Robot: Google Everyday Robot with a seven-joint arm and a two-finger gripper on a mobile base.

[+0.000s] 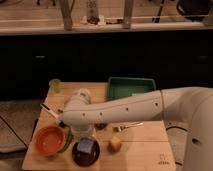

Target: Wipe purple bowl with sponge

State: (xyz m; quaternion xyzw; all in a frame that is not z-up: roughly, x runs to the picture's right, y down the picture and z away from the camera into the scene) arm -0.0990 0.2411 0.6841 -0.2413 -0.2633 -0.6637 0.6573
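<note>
The gripper [84, 138] hangs at the near left of the counter [145, 147], pointing straight down over the purple bowl [86, 154]. The arm's end hides the jaws, so I cannot tell how they stand, or whether they grip anything. Right under the gripper sits the sponge [86, 147], a blue-grey block inside the bowl, with its top showing above the rim. It looks to be touching the gripper's tip, though the meeting point is too dim to be sure. The bowl stands at the counter's near edge, dark and glossy.

Just left of the bowl is a thin green shape [67, 141], too hidden to name. Beside that stands the orange bowl [48, 140], upright and about as wide as the purple one. To the right of the purple bowl, near but apart from it, lies a small yellowish lump [115, 144]. A little farther back, a thin silvery utensil [128, 125] lies flat, pointing right.

The white arm [125, 106] runs in from the right across the middle of the counter and bends down at a rounded joint above the bowls. Left of that joint, a thin white camera bar, fixed to the arm's wrist, sticks out slanted. At the far left corner stands a small green cup [55, 85]. At the far right sits a green tray [131, 87], partly behind the arm.
</note>
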